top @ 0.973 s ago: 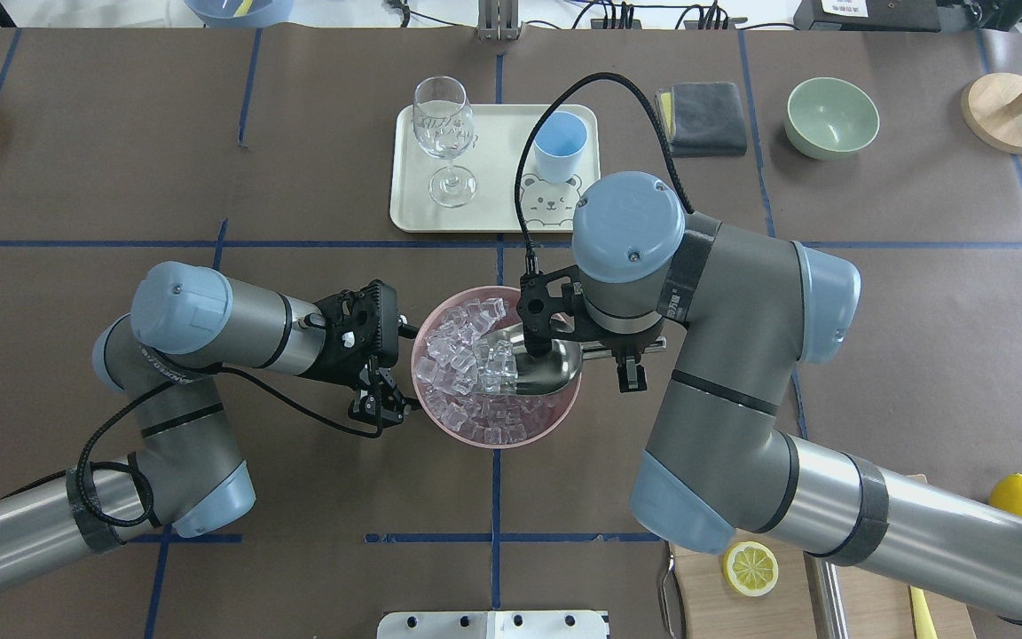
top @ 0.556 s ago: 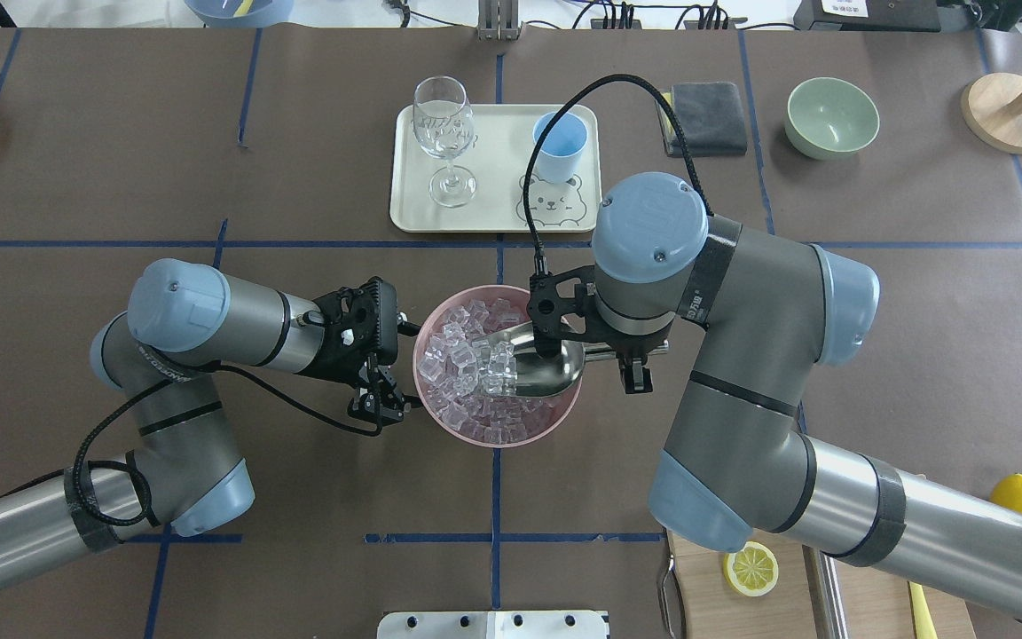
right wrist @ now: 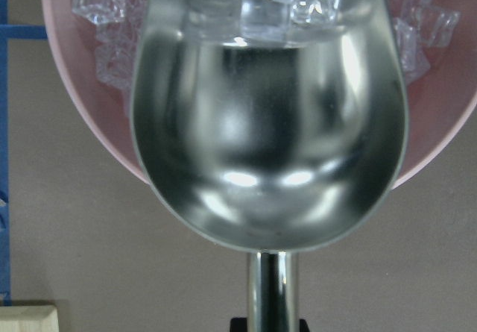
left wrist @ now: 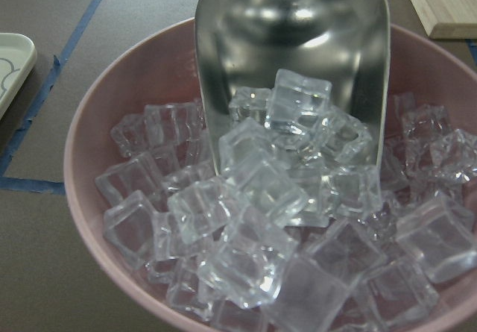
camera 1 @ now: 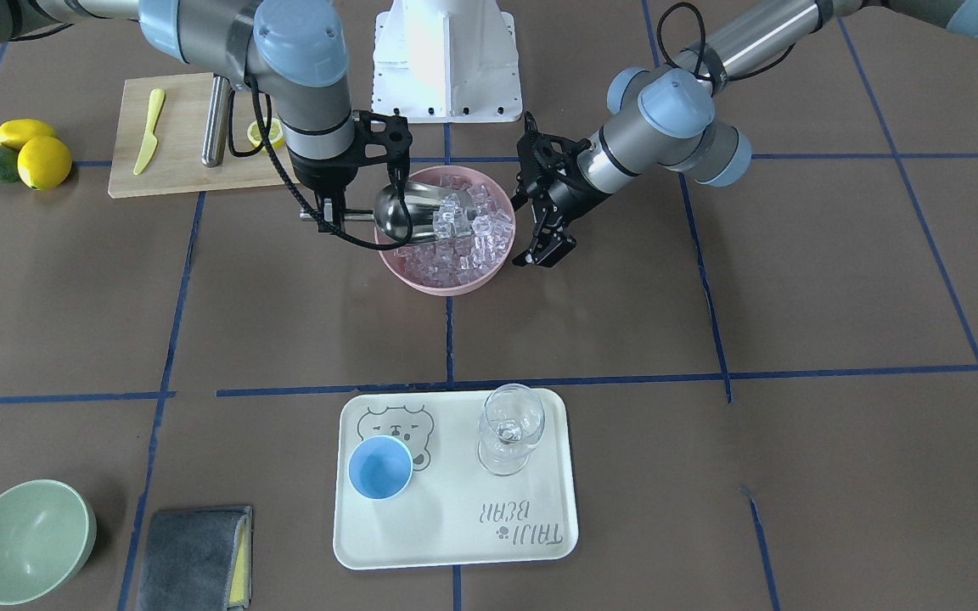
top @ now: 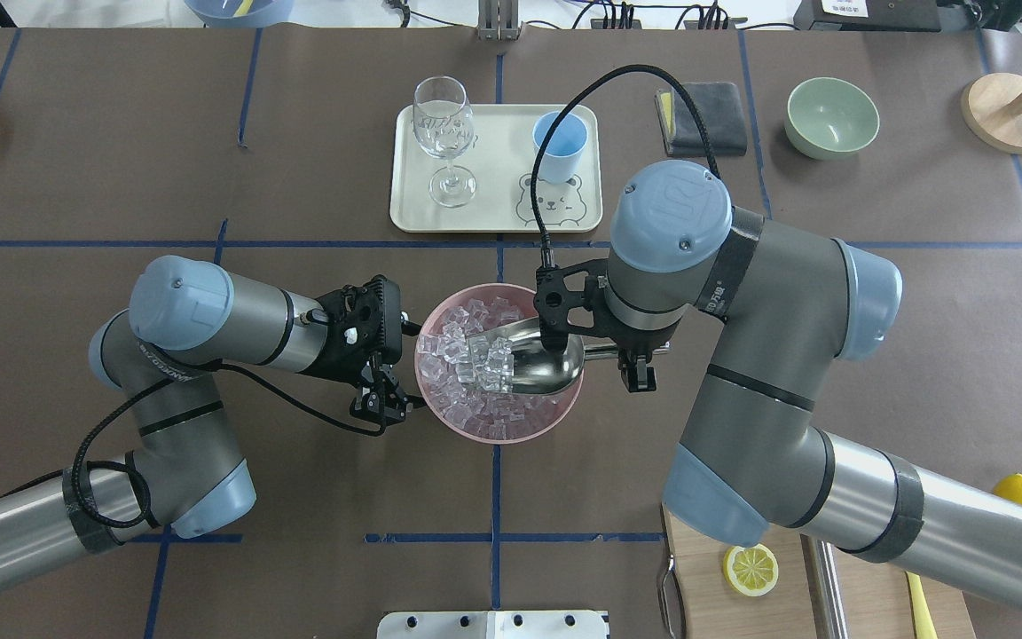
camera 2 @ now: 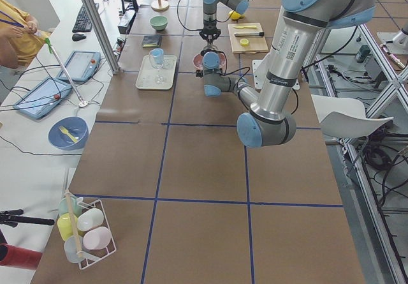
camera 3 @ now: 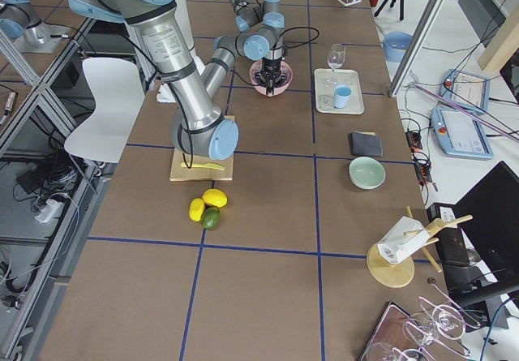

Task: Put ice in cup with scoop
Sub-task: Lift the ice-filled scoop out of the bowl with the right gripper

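Note:
The steel scoop [top: 539,359] lies in the pink bowl [top: 440,426], trough toward the ice [top: 467,355], with several clear cubes at its mouth [left wrist: 298,108]. My right gripper [top: 633,357] is shut on the scoop's handle at the bowl's right rim; the trough fills the right wrist view [right wrist: 268,123]. My left gripper [top: 382,406] sits just outside the bowl's left rim and is open and empty. The light-blue cup [top: 560,142] stands empty on the cream tray [top: 493,213], far from both grippers. It also shows in the front view [camera 1: 379,468].
A clear stemmed glass [top: 443,133] stands on the tray beside the cup. A grey cloth [top: 704,120] and a pale-green bowl [top: 831,115] lie to the right. A cutting board with a lemon half [top: 750,568] is at the near right.
My right gripper has hardly moved, keeping the scoop in place with cubes in its mouth. The left arm has hardly moved.

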Tool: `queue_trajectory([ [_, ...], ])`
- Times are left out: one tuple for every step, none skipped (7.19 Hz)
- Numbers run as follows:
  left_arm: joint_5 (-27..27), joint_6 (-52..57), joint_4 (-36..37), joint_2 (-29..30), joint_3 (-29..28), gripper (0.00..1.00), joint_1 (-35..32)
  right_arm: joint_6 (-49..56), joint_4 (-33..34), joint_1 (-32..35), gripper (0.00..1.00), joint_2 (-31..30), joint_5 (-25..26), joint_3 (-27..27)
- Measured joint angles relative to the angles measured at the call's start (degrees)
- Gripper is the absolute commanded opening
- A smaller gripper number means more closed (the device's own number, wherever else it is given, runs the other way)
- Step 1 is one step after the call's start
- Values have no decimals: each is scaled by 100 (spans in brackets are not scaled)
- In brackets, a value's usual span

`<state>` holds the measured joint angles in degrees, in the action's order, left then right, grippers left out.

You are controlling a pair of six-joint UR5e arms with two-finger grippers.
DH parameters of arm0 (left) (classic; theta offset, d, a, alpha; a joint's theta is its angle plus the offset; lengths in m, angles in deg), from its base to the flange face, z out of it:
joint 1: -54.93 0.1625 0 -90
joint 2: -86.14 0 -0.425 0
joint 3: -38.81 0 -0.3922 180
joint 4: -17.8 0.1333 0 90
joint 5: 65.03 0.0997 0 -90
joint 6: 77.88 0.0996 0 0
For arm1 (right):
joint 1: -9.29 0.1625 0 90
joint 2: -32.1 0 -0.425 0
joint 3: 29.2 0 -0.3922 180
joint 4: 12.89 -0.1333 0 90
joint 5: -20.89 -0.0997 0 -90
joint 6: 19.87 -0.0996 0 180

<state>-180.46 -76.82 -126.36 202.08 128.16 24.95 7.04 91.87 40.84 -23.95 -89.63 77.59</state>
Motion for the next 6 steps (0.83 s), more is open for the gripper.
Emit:
queue_trajectory([
  [2,-2,55,2,31,100,0,-31,-141,74,0,-84,-124,43],
  [1,-4,78,1,42,100,1,-89,-212,145,0,-150,-234,112],
  [-3,-2,85,0,48,100,0,-144,-242,224,0,-190,-346,171],
  [-5,-1,88,-1,52,100,-3,-174,-257,308,0,-211,-469,214],
  [-5,0,89,-1,55,100,-8,-247,-265,383,0,-228,-557,244],
  [-5,0,89,-7,56,100,-22,-433,-269,468,0,-231,-623,259],
])
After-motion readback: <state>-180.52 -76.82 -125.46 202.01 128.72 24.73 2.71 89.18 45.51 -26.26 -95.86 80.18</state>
